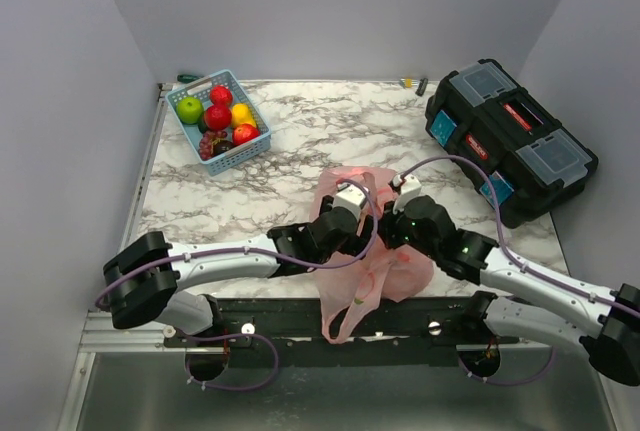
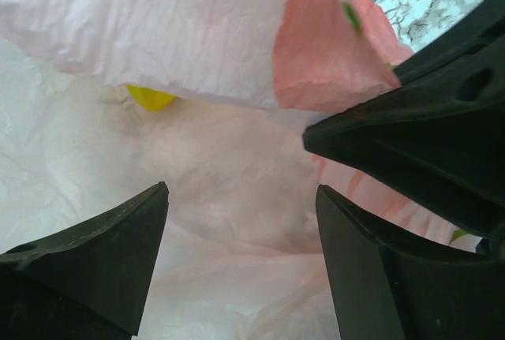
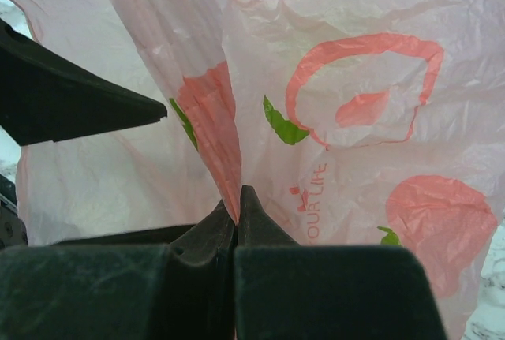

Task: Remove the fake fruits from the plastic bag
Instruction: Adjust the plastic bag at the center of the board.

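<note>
While the plastic bag (image 1: 375, 251) is pinched by the right gripper (image 3: 238, 198), a yellow fruit (image 2: 150, 98) is exposed inside.
The spread left gripper (image 2: 241, 190) should be eased beneath the drooping film, at the near edge of the table (image 1: 300, 131), so film is not caught.

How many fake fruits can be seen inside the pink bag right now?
1: a yellow fruit peeking from under a fold of the plastic bag, just ahead of the left fingers. More may be hidden by the crinkled plastic.
</note>
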`<move>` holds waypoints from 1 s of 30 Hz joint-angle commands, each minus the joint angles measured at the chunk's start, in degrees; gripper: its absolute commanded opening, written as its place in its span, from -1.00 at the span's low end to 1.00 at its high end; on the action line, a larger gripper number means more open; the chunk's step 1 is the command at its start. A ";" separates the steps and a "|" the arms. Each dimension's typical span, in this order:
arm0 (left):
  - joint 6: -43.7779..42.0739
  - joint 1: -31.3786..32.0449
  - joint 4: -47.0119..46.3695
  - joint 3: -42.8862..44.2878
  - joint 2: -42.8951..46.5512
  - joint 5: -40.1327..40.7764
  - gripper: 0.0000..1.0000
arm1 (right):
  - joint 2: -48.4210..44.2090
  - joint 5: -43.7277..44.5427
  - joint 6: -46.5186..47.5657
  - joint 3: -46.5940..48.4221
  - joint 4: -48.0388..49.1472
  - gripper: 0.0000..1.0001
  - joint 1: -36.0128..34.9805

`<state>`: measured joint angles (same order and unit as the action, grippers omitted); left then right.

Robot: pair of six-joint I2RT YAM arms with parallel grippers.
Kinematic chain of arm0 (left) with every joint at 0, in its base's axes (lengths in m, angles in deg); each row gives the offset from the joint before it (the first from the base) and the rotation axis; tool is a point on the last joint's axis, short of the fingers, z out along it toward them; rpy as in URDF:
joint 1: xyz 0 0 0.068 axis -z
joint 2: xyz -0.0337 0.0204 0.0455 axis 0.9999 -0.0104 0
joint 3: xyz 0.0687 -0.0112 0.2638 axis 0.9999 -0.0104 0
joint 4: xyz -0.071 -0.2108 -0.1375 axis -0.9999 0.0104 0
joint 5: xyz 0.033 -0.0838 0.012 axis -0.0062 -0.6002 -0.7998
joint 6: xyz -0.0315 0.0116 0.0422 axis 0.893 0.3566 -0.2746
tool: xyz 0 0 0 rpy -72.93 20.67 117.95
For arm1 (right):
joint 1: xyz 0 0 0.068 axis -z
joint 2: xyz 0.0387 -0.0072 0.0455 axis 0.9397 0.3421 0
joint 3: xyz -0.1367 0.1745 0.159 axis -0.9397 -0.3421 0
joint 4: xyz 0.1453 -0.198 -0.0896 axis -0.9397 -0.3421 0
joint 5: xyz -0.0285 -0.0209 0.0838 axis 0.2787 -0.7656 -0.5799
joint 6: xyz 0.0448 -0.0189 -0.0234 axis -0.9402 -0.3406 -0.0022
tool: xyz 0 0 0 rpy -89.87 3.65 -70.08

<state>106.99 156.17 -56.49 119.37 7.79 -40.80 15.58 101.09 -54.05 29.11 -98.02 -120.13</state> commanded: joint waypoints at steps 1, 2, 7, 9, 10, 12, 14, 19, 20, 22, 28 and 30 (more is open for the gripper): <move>3.23 -0.05 0.10 -0.30 0.12 -1.23 0.49 | 3.28 -2.48 2.03 5.60 -0.03 -0.99 0.20; 4.78 -0.27 0.20 -0.60 -0.54 -0.89 0.49 | 4.06 -4.09 2.22 7.70 -0.52 -0.99 0.20; 11.83 -2.25 -1.20 -4.14 -1.81 1.44 0.63 | 3.93 -21.78 0.43 14.97 -1.74 -0.99 0.12; 12.66 -2.98 -2.88 -5.41 -1.82 2.99 0.65 | 2.79 -31.01 -1.72 13.79 0.01 -0.99 0.03; 12.55 -3.31 -3.27 -5.56 -1.82 3.43 0.67 | 1.62 -33.20 -2.93 11.49 1.58 -0.99 0.02; 12.13 -3.99 -3.72 -5.41 -1.81 3.45 0.68 | -2.24 -29.35 -5.17 6.58 2.45 -0.99 0.00; 10.64 -4.07 -5.92 -5.81 -2.02 2.72 0.71 | -5.28 -20.84 -6.19 3.64 0.03 -0.99 0.03; 7.46 -4.36 -8.02 -2.69 -6.17 1.98 0.86 | -5.20 -7.54 -5.83 4.99 -8.65 -0.99 0.02; 6.70 -4.44 -8.10 -1.38 -7.27 2.54 0.89 | -4.48 -7.06 -5.94 5.18 -9.18 -0.99 0.03; 5.97 -4.91 -7.06 1.54 -10.10 3.02 0.93 | -3.16 -7.64 -6.05 4.95 -9.29 -0.99 0.03; 1.87 -5.35 -7.60 7.22 -16.71 1.23 0.97 | -2.13 -7.06 -6.41 4.28 -9.14 -0.99 0.02; 0.94 -5.48 -8.26 8.63 -19.62 0.92 0.98 | -2.35 -6.78 -6.40 4.30 -9.11 -0.99 0.02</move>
<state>111.31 150.75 -60.93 123.90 -7.46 -39.23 13.49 92.89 -59.71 33.68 -105.84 -119.80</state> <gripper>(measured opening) 0.985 0.009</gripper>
